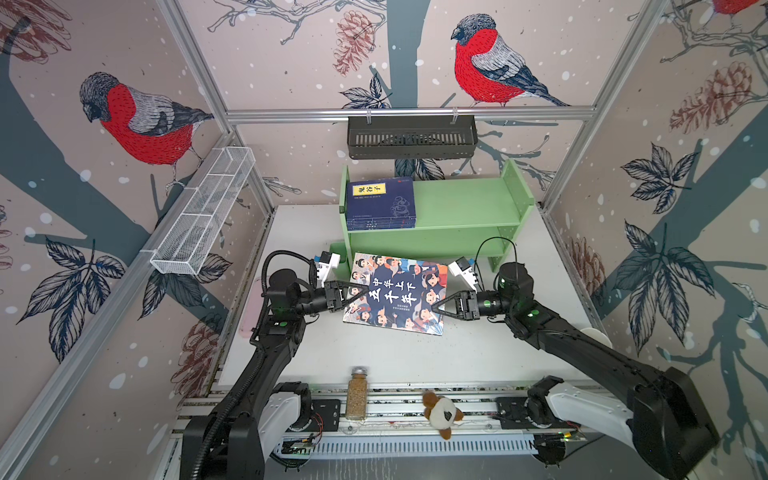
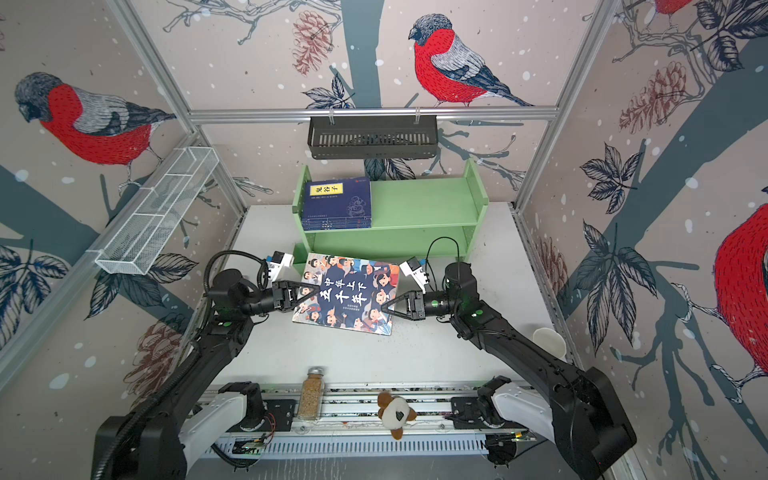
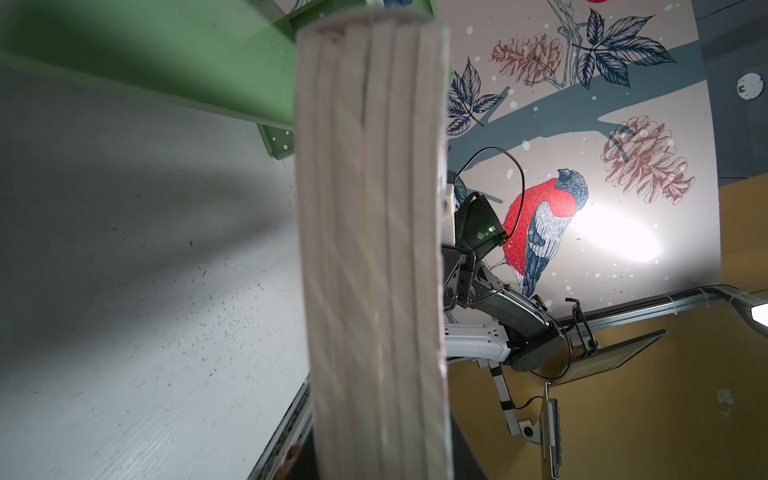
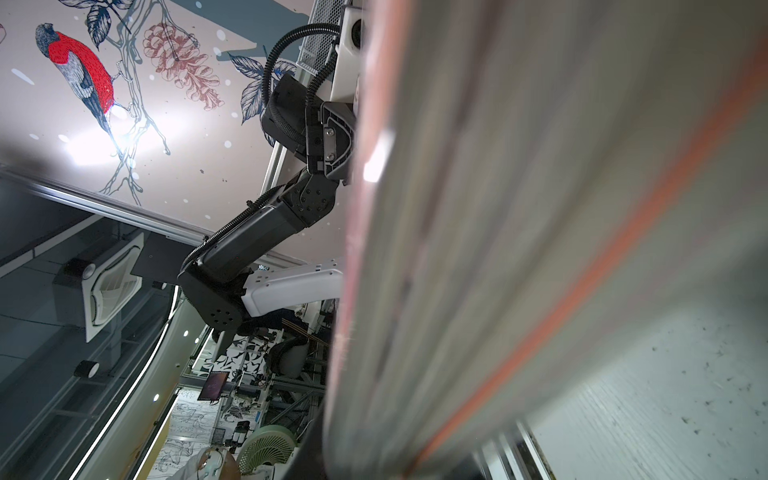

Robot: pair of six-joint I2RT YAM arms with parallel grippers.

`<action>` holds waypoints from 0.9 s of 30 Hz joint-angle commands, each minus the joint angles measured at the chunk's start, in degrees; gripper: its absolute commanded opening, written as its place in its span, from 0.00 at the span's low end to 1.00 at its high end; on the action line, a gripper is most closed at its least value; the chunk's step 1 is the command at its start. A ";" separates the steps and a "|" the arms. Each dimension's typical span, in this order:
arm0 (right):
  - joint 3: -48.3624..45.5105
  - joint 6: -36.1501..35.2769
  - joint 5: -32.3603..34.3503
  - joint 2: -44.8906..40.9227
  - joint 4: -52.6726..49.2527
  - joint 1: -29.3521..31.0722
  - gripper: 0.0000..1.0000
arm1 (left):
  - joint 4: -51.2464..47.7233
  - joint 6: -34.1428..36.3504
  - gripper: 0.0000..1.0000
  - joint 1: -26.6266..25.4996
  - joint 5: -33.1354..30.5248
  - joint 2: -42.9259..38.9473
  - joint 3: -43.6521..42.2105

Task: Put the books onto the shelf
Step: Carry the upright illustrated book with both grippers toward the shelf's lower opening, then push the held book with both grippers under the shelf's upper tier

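Observation:
The large book, with cartoon people and white characters on its cover, hangs tilted just in front of the green shelf. My left gripper is shut on its left edge. My right gripper is shut on its right edge. The book's page edge fills the middle of the left wrist view. Its other edge fills the right wrist view, and it hides the fingers in both. A stack of navy-blue books lies flat on the left of the shelf's top board.
A black slotted basket hangs on the back rail above the shelf. A white wire basket is fixed to the left wall. A spice jar and a plush toy sit at the front rail. A white cup stands at the right.

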 commanded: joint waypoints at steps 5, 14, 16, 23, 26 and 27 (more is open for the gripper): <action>-4.03 3.94 5.38 -0.58 11.72 -3.89 0.69 | 4.79 -1.91 0.00 0.27 -4.44 0.75 0.35; -10.46 11.32 9.43 -2.21 19.45 -5.86 0.81 | 11.21 -7.94 0.00 0.68 -6.71 5.37 1.16; -11.58 11.94 11.11 -2.57 19.69 -5.68 0.82 | 12.82 -9.15 0.00 0.68 -6.73 6.44 1.38; -14.36 13.64 16.40 -2.39 21.64 -3.07 0.86 | 15.82 -11.72 0.00 0.82 -7.24 8.22 1.51; -15.03 16.24 18.99 -1.26 26.16 -0.92 0.87 | 16.75 -12.51 0.00 0.81 -7.41 8.76 1.51; -15.03 16.96 19.65 -0.66 27.60 -0.12 0.87 | 16.74 -12.50 0.00 0.79 -7.51 8.85 1.47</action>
